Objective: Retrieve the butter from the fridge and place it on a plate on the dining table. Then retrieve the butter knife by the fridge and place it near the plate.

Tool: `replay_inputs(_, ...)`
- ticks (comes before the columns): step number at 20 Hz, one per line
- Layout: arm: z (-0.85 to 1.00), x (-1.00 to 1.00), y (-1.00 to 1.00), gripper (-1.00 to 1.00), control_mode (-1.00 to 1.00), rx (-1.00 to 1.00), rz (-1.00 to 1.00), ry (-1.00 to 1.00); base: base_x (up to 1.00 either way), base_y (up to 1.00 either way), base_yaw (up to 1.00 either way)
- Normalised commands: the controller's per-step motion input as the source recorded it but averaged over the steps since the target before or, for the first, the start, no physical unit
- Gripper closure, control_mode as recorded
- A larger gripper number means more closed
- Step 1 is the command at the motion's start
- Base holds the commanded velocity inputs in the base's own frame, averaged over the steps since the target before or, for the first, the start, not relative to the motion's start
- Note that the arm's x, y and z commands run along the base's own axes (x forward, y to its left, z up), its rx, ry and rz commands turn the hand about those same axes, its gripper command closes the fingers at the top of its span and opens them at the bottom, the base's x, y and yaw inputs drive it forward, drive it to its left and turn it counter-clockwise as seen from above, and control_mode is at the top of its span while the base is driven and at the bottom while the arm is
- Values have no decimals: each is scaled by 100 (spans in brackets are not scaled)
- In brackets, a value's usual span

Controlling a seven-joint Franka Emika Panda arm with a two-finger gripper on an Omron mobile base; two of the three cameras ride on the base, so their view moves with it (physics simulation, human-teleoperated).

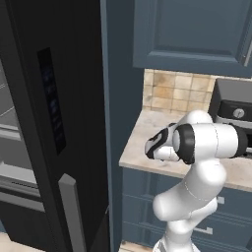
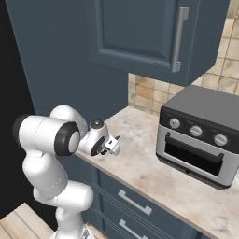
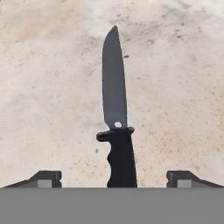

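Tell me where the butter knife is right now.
In the hand view the butter knife lies flat on the marbled counter, its handle between the open gripper's two fingertips, blade pointing away. That counter runs beside the fridge.

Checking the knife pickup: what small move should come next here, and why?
Probably lower the hand and shut it on the knife's handle. The knife lies flat on the counter, handle centred between the wide-open fingers, not yet gripped.

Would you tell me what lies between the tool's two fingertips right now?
In the hand view, the butter knife lies on the marbled counter, its black handle midway between the open tool's fingertips, untouched by either, with bare counter on both sides.
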Motion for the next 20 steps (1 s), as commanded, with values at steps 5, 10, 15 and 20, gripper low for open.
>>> replay_inputs(5,-13,0,0,100,-100,0,0,0,0,0,0)
replay_inputs(10,-13,3,0,100,-100,1,0,0,0,0,0)
replay_inputs(15,-5,9,0,100,-100,0,0,0,0,0,0)
replay_inputs(20,-1,8,0,100,-100,0,0,0,0,0,0)
